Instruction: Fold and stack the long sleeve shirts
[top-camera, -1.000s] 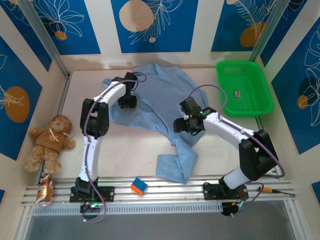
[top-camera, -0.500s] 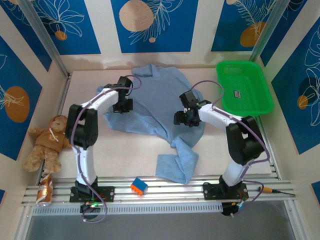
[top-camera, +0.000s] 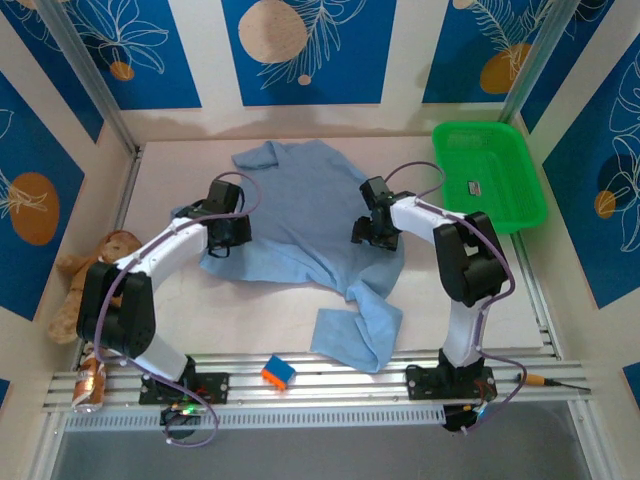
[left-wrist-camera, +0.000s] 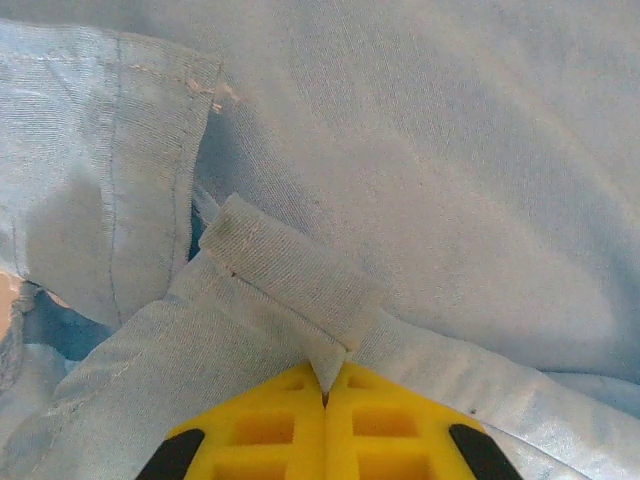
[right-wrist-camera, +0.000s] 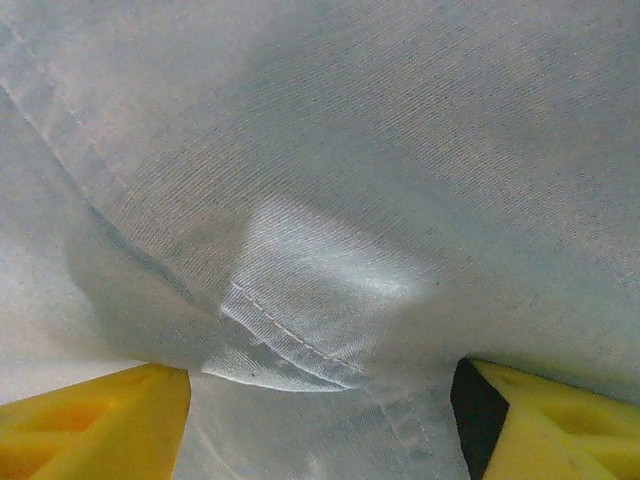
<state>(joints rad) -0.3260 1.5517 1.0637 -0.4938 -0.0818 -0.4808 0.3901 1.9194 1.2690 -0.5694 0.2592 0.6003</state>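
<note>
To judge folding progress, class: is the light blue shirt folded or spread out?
Spread out and rumpled, not folded: the shirt sprawls across the table, one sleeve trailing toward the near edge.

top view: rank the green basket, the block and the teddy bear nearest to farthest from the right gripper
1. green basket, just right of the right gripper
2. block, near edge, to its left
3. teddy bear, far left

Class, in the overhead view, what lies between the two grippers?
The light blue shirt spreads across the whole stretch between the left gripper and the right gripper, as the top view shows.
</note>
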